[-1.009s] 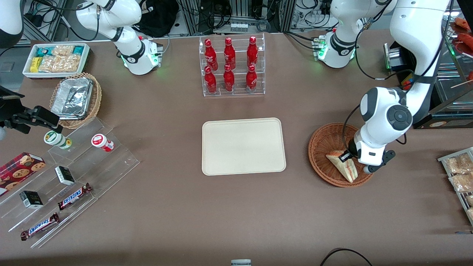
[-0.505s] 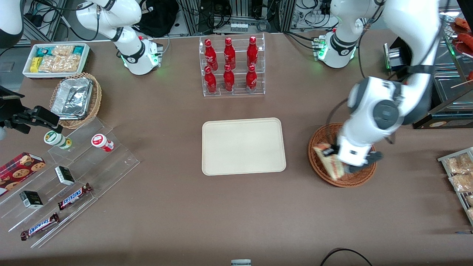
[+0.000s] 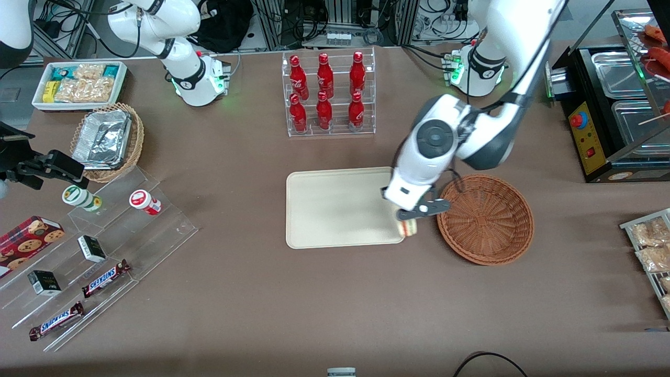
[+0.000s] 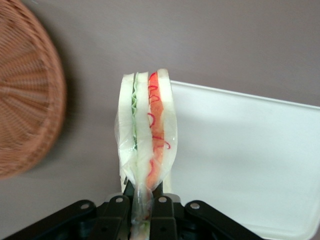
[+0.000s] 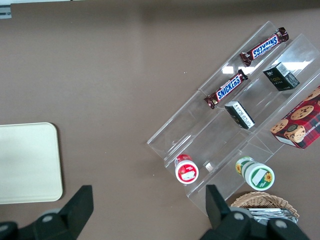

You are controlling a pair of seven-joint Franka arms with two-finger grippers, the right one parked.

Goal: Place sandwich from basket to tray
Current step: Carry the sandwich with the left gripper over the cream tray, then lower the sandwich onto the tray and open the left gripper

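Jaws pressed in on the sandwich (image 4: 145, 145), pinching its thin wrapped tail end between both fingers (image 4: 118, 212). Gripper (image 3: 409, 219) hangs above the tray (image 3: 335, 209), at the tray corner that lies nearest the basket (image 3: 487, 220) and the front camera. Sandwich is off the table, part over that tray edge, part over bare table between tray and basket. Basket holds nothing.

Handling, as judged: light, soft bread; likely to squash or let the layers slide if squeezed hard. Clear film wrap looks slick. The hold at the narrow end seems adequate for a light load, though the wedge may swing from it; a grip across the flat bread faces nearer the middle would be steadier.

Look: pale bread slices standing on edge, green filling in one seam, orange and red in the other, all under glossy clear wrap gathered toward the jaws.
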